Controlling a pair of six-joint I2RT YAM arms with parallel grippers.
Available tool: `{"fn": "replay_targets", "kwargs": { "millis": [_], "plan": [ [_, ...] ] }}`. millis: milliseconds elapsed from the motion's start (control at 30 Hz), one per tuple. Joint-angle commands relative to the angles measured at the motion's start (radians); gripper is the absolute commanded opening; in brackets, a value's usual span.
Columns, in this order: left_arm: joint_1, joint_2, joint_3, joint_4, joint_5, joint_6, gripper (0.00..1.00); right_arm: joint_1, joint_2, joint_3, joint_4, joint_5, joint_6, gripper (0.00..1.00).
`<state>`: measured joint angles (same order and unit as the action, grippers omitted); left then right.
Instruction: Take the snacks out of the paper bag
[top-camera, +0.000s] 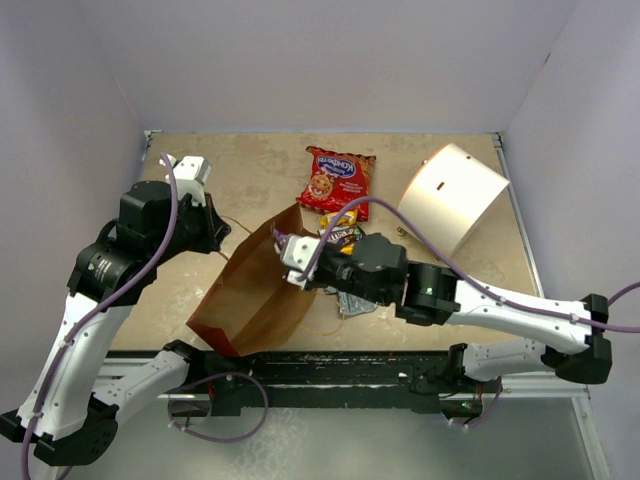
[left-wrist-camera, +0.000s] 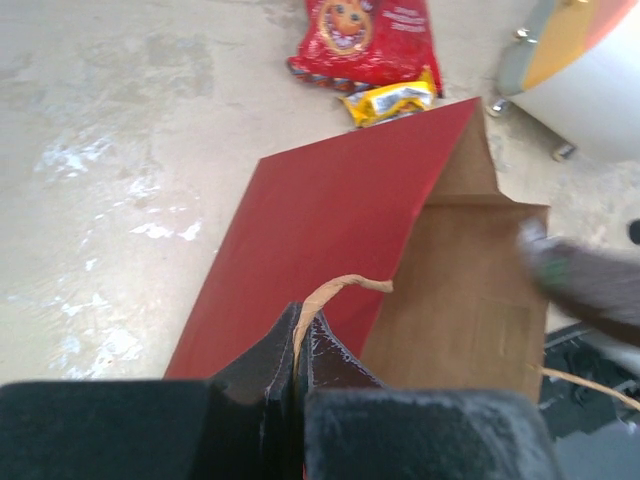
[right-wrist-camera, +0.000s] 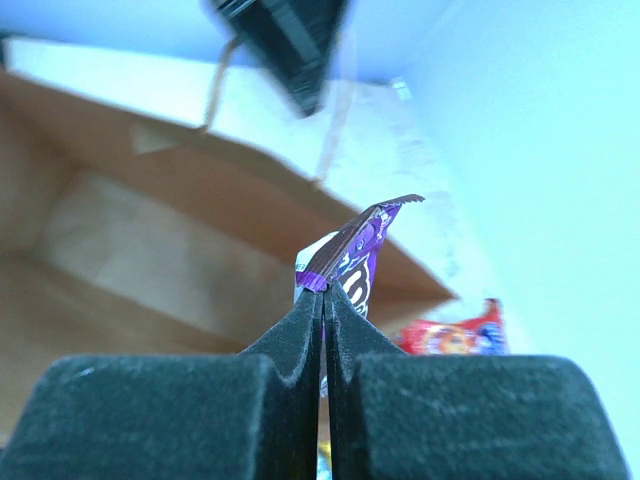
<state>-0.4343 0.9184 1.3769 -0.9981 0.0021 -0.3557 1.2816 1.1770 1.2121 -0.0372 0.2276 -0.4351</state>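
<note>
The left claw (left-wrist-camera: 298, 328) and right claw (right-wrist-camera: 322, 298) are both pinched tight (right arm stretched leftward).

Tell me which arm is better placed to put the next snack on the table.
Right, probably. The right gripper is shut on the purple packet at the paper bag mouth; the left gripper is busy, shut on the bag's handle.

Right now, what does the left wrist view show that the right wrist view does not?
Only the left wrist view shows the red outside of the paper bag, a yellow packet and a white cylinder. Only the right wrist view shows the right claw shut on a purple packet. Both show the bag, the left claw shut on its loop handle, and the red cookie bag.
</note>
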Motion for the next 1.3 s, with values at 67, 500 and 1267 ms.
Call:
{"fn": "replay_targets", "kwargs": {
  "millis": [67, 500, 1267],
  "plan": [
    [-0.002, 0.014, 0.037, -0.041, -0.272, -0.065, 0.0, -0.136, -0.068, 0.118, 0.149, 0.249, -0.089, 0.0],
    [0.0, 0.059, 0.045, -0.09, -0.595, -0.142, 0.02, -0.496, -0.028, -0.06, 0.02, 0.057, -0.177, 0.0],
    [0.002, 0.129, 0.085, -0.089, -0.646, -0.097, 0.08, -0.536, 0.571, 0.134, -0.184, -0.15, -0.573, 0.0]
  ]
}}
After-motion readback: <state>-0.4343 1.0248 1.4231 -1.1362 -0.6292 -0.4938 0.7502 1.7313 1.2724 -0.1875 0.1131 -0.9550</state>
